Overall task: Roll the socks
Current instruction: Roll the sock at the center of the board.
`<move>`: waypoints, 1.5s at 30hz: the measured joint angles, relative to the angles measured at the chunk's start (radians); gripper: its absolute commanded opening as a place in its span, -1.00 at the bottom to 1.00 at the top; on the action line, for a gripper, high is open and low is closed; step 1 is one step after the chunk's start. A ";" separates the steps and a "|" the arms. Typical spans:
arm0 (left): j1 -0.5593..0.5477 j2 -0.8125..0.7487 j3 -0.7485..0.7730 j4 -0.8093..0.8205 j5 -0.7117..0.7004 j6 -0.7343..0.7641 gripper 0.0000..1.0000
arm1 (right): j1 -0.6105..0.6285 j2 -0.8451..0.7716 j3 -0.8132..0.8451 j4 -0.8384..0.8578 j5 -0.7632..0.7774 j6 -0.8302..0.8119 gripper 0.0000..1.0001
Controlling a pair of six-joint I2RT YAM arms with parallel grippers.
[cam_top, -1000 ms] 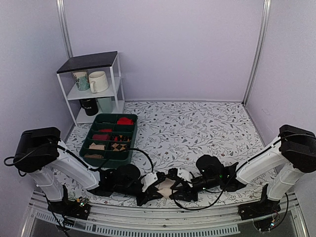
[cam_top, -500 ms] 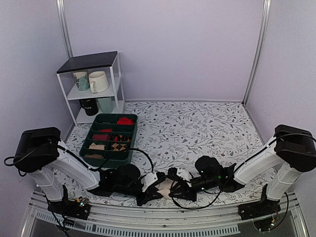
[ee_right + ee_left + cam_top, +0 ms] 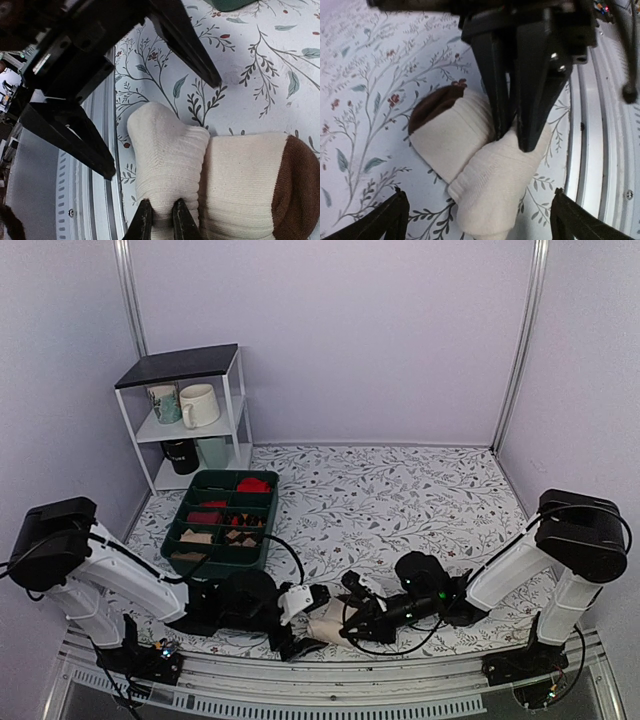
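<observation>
**Right gripper pinched on the socks, left gripper spread wide around them**

From my station I see the socks [image 3: 328, 623] lying as a loosely folded bundle on the flowered tablecloth [image 3: 400, 500]. They are close to the near edge, just beside the metal rail [image 3: 600, 125], and between the two arms. The bundle is cream ribbed fabric, and a dark brown end shows on the side away from the rail.

The right gripper [image 3: 162, 220] is clamped on a fold of the cream fabric. In its own camera both fingertips press into the lump nearer the rail, with only a thin ridge of cloth between them. In the left wrist camera those fingers come down from above and meet on top of the bundle, where the two cream lumps overlap.

The left gripper [image 3: 477, 197] stands wide apart. Its fingers sit in the bottom corners of its own view, one on either side of the bundle, and I see no contact with the fabric. The right wrist camera agrees: the two black fingers splay out with the cream end of the socks between them.

A green divided tray [image 3: 268, 530] sits well apart, farther back on the left. A white shelf [image 3: 190, 365] with mugs [image 3: 198, 405] stands behind it.
</observation>
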 measured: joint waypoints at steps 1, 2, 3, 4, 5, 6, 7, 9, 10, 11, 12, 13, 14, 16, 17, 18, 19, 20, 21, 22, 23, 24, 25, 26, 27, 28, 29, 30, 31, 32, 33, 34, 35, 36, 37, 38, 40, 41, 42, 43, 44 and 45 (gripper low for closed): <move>-0.004 -0.026 -0.014 0.008 -0.010 0.014 0.99 | -0.007 0.007 0.000 0.003 -0.012 0.013 -0.90; -0.010 -0.061 -0.035 0.023 -0.025 0.035 0.99 | -0.015 0.014 0.002 0.008 -0.028 0.027 -0.90; -0.018 -0.095 -0.057 0.039 -0.035 0.054 0.99 | -0.023 0.022 0.003 0.012 -0.043 0.038 -0.90; -0.025 -0.118 -0.073 0.053 -0.040 0.070 0.99 | -0.031 0.029 0.005 0.016 -0.060 0.051 -0.90; -0.034 -0.138 -0.091 0.072 -0.046 0.086 0.99 | -0.041 0.036 0.008 0.019 -0.080 0.064 -0.90; -0.041 -0.150 -0.107 0.088 -0.050 0.100 0.99 | -0.051 0.043 0.011 0.022 -0.099 0.077 -0.90; -0.046 -0.154 -0.121 0.104 -0.050 0.112 0.99 | -0.061 0.050 0.013 0.023 -0.117 0.090 -0.90; -0.053 -0.148 -0.144 0.130 -0.049 0.135 0.99 | -0.077 0.060 0.021 0.020 -0.148 0.111 -0.90; -0.056 -0.138 -0.148 0.142 -0.048 0.144 0.98 | -0.081 0.064 0.024 0.016 -0.159 0.116 -0.90; -0.058 -0.121 -0.150 0.158 -0.047 0.154 0.96 | -0.087 0.069 0.029 0.010 -0.171 0.121 -0.90; -0.058 -0.103 -0.148 0.169 -0.045 0.163 0.95 | -0.093 0.074 0.035 0.004 -0.183 0.126 -0.90; -0.059 -0.075 -0.140 0.179 -0.044 0.174 0.94 | -0.099 0.081 0.040 0.000 -0.197 0.134 -0.90; -0.060 -0.051 -0.130 0.183 -0.044 0.182 0.93 | -0.105 0.088 0.044 0.000 -0.211 0.139 -0.90; -0.061 0.008 -0.102 0.193 -0.041 0.205 0.93 | -0.116 0.103 0.053 0.000 -0.240 0.149 -0.90; -0.061 0.032 -0.090 0.202 -0.041 0.215 0.93 | -0.119 0.106 0.055 0.000 -0.249 0.154 -0.90; -0.062 0.051 -0.083 0.216 -0.039 0.225 0.91 | -0.122 0.109 0.056 0.000 -0.256 0.158 -0.90; -0.062 0.063 -0.078 0.225 -0.038 0.233 0.90 | -0.124 0.111 0.057 0.000 -0.260 0.161 -0.90; -0.062 0.074 -0.074 0.237 -0.035 0.241 0.88 | -0.124 0.112 0.058 -0.001 -0.263 0.164 -0.90; -0.062 0.083 -0.070 0.245 -0.034 0.247 0.87 | -0.124 0.112 0.059 -0.001 -0.264 0.164 -0.90; -0.062 0.092 -0.067 0.254 -0.032 0.251 0.83 | -0.126 0.113 0.059 -0.001 -0.266 0.164 -0.90; -0.062 0.098 -0.065 0.263 -0.031 0.253 0.79 | -0.126 0.114 0.060 -0.001 -0.267 0.165 -0.90; -0.062 0.103 -0.064 0.271 -0.030 0.254 0.75 | -0.126 0.115 0.060 -0.001 -0.269 0.164 -0.90; -0.062 0.106 -0.064 0.278 -0.030 0.254 0.74 | -0.128 0.117 0.061 -0.001 -0.271 0.164 -0.90; -0.062 0.108 -0.064 0.284 -0.031 0.254 0.73 | -0.129 0.118 0.061 -0.001 -0.274 0.165 -0.90; -0.063 0.108 -0.065 0.290 -0.035 0.254 0.72 | -0.130 0.119 0.062 -0.001 -0.276 0.165 -0.90; -0.064 0.105 -0.066 0.297 -0.038 0.254 0.71 | -0.130 0.120 0.062 -0.001 -0.278 0.165 -0.90; -0.066 0.096 -0.074 0.308 -0.044 0.253 0.69 | -0.130 0.120 0.062 -0.001 -0.278 0.164 -0.90; -0.068 0.077 -0.087 0.315 -0.052 0.253 0.67 | -0.130 0.120 0.062 -0.001 -0.278 0.165 -0.90; -0.070 0.053 -0.101 0.320 -0.056 0.252 0.65 | -0.131 0.120 0.062 -0.001 -0.278 0.164 -0.90; -0.072 0.028 -0.113 0.320 -0.057 0.250 0.63 | -0.131 0.120 0.062 -0.001 -0.279 0.165 -0.90; -0.074 0.000 -0.124 0.321 -0.056 0.249 0.61 | -0.131 0.120 0.062 -0.001 -0.279 0.164 -0.90; -0.075 -0.021 -0.129 0.322 -0.054 0.247 0.60 | -0.131 0.121 0.062 -0.001 -0.279 0.164 -0.90; -0.077 -0.034 -0.132 0.325 -0.051 0.244 0.57 | -0.131 0.122 0.063 0.000 -0.281 0.164 -0.90; -0.078 -0.039 -0.132 0.328 -0.047 0.241 0.55 | -0.132 0.123 0.064 0.000 -0.283 0.164 -0.90; -0.080 -0.037 -0.132 0.329 -0.043 0.238 0.54 | -0.133 0.124 0.066 -0.001 -0.287 0.164 -0.90; -0.082 -0.034 -0.132 0.326 -0.036 0.236 0.52 | -0.134 0.125 0.066 -0.001 -0.288 0.164 -0.90; -0.087 -0.014 -0.131 0.319 -0.026 0.227 0.51 | -0.135 0.128 0.068 -0.001 -0.293 0.164 -0.90; -0.089 0.000 -0.130 0.311 -0.022 0.223 0.52 | -0.137 0.129 0.068 -0.001 -0.295 0.164 -0.90; -0.089 0.010 -0.129 0.306 -0.021 0.221 0.52 | -0.137 0.129 0.068 -0.001 -0.296 0.164 -0.90; -0.090 0.023 -0.127 0.301 -0.022 0.219 0.52 | -0.137 0.129 0.068 -0.001 -0.296 0.164 -0.90; -0.090 0.037 -0.125 0.296 -0.023 0.217 0.53 | -0.137 0.129 0.068 -0.001 -0.296 0.164 -0.90; -0.090 0.043 -0.124 0.296 -0.023 0.218 0.55 | -0.137 0.130 0.068 -0.001 -0.296 0.164 -0.90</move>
